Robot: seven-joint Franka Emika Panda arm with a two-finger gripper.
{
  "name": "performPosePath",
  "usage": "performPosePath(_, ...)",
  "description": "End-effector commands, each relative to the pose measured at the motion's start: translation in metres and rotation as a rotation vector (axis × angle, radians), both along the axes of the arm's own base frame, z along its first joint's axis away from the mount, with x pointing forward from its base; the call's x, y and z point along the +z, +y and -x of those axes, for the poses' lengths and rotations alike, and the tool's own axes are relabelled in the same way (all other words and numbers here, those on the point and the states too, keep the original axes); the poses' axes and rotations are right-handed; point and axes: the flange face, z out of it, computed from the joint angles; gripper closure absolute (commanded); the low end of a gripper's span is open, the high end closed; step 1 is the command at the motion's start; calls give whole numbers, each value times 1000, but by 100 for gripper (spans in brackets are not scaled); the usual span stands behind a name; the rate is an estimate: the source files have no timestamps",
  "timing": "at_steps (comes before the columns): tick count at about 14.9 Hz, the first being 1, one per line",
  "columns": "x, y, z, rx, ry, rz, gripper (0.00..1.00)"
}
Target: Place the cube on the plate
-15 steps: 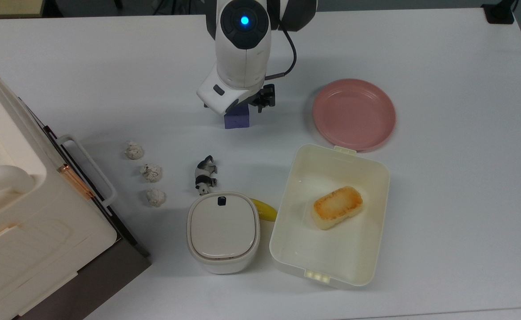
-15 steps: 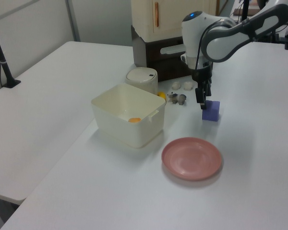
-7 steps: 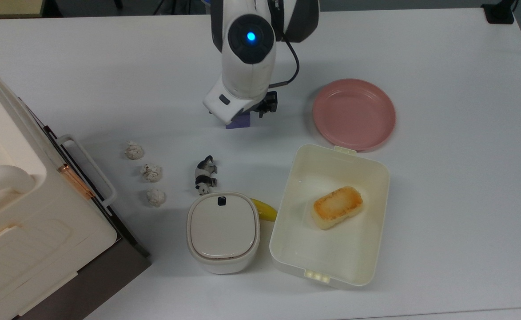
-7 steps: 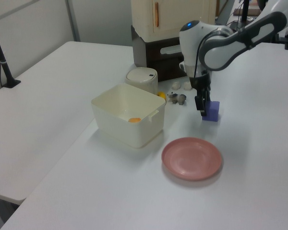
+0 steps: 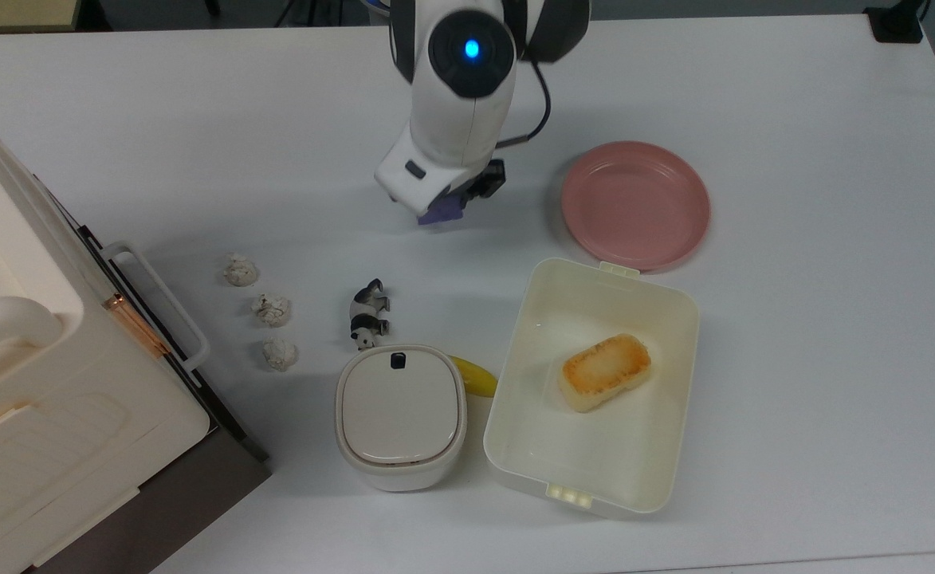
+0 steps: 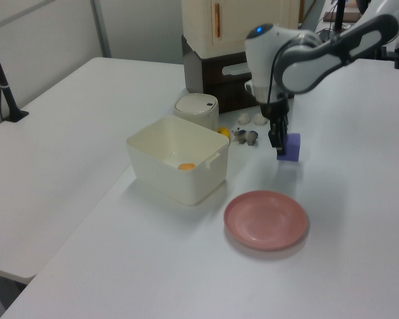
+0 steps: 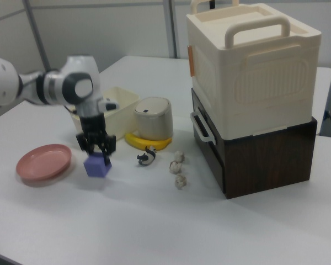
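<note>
So the gripper (image 7: 99, 154) is clamped on the blue-purple cube (image 7: 97, 165), holding it just off the white table (image 5: 794, 335). The pink plate (image 5: 635, 205) sits bare, apart, toward the top view's right, next to the cream box (image 5: 507, 414).

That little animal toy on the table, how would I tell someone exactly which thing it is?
Start at the big cream box with the toasted bread in it, then go to the small lidded cream bin on the top view's left of it. The panda figurine lies on the table just beyond the bin. It is the only black-and-white thing; the three lumps nearby are plain whitish.
</note>
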Motion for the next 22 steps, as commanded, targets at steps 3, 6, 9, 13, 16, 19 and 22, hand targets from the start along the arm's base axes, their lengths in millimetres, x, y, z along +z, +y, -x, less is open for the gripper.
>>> performPosePath(3, 59, 109, 12, -95, -42, -74, 75)
performPosePath(6, 42, 180, 26, -164, -80, -76, 75)
performPosePath(9, 15, 230, 37, -220, -113, -70, 63)
performPosePath(13, -3, 237, 33, -294, -121, -48, 0)
performPosePath(16, 47, 226, 38, -284, -111, -39, 0)
performPosePath(19, 133, 162, 55, -163, -83, -3, 0)
performPosePath(22, 188, 64, 46, -121, -112, -55, 0)
